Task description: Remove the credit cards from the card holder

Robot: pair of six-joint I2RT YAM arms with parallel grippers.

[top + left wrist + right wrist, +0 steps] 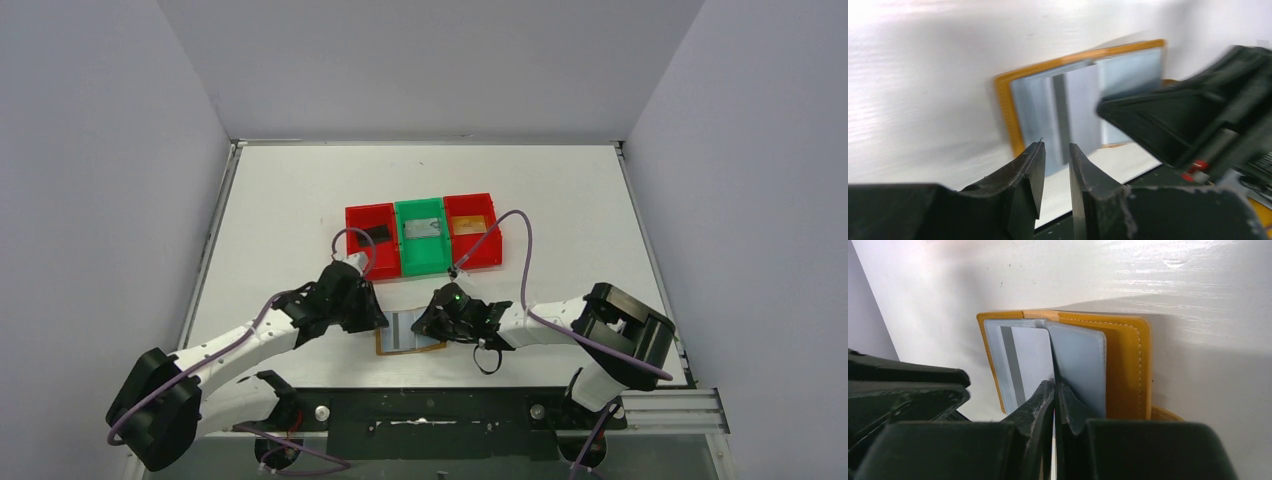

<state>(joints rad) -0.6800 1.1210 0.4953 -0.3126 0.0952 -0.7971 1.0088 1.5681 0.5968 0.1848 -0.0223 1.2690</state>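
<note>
Your holder point(402, 336) lies spread open and flat on the table point(280, 220), near the front edge and well short of the bins point(420, 235). Its long axis runs left to right and its fold runs near to far. Your right gripper point(1053, 390) reaches in over the fold with its jaws pinched down to a sliver on the edge of a grey-striped card point(1025, 362). That card lies over the left inner panel. Your left gripper point(1057, 150) sits at the holder's left edge, its jaws a narrow gap apart with nothing between them.
</note>
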